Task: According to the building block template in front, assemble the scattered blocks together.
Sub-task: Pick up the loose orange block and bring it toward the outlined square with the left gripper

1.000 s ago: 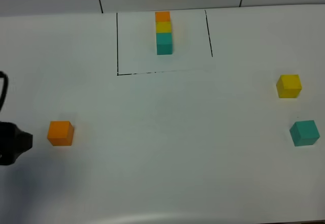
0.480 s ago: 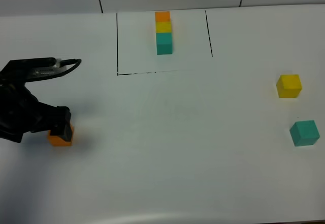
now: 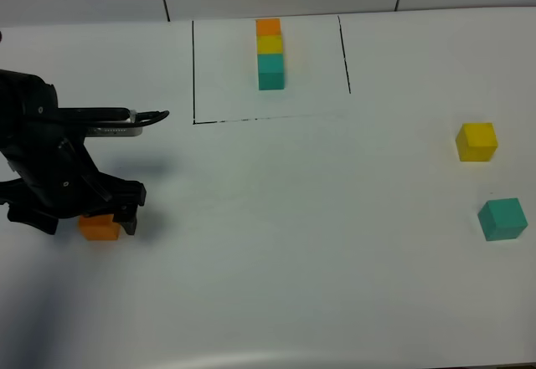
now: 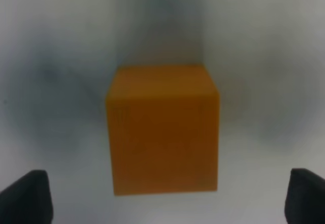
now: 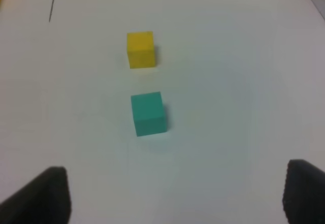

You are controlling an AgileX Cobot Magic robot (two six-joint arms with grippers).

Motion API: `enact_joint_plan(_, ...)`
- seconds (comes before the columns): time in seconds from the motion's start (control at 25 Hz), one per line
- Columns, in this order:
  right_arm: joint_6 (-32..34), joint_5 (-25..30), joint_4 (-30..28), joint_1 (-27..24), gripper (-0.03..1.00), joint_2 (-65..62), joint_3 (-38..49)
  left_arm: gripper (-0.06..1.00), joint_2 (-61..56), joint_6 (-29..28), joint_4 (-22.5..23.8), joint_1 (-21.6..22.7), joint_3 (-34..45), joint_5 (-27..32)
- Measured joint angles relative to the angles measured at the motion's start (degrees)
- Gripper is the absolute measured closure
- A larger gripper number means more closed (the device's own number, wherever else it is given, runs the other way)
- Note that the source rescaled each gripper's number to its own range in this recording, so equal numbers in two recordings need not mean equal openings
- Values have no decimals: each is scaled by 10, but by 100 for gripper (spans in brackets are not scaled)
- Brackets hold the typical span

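1. White tabletop (image 3: 268, 285) fills the view; a black outline (image 3: 193, 68) frames the building block template (image 3: 270, 53) at the back.
2. Left gripper (image 3: 90, 217) straddles the orange cube (image 3: 99, 229), jaws wide and not gripping; it should centre squarely before squeezing.
3. Right gripper (image 5: 175, 196) hangs open and empty near the yellow cube (image 3: 476, 141) and teal cube (image 3: 502, 219).

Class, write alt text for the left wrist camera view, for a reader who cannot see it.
A slightly blurred orange cube sits on a white table, seen close up. The left gripper is open, one dark fingertip on each side of the cube, neither touching it.
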Motion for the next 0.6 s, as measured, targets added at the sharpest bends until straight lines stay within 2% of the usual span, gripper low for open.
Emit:
enact_joint_plan(0.12,0,0,0,0,27,0,0,17,12,-1,1,0,0,-15)
enact_joint_plan(0.24,0,0,0,0,27,0,0,52,12,-1,1,0,0,-21)
enact_joint_plan(0.32,0,0,0,0,27,0,0,88,12,-1,3,0,0,-21)
enact_joint_plan(0.36,0,0,0,0,27,0,0,94,12,-1,4,0,0,-21)
enact_joint_plan(0.6,0,0,0,0,27,0,0,94,12,3,4,0,0,-22)
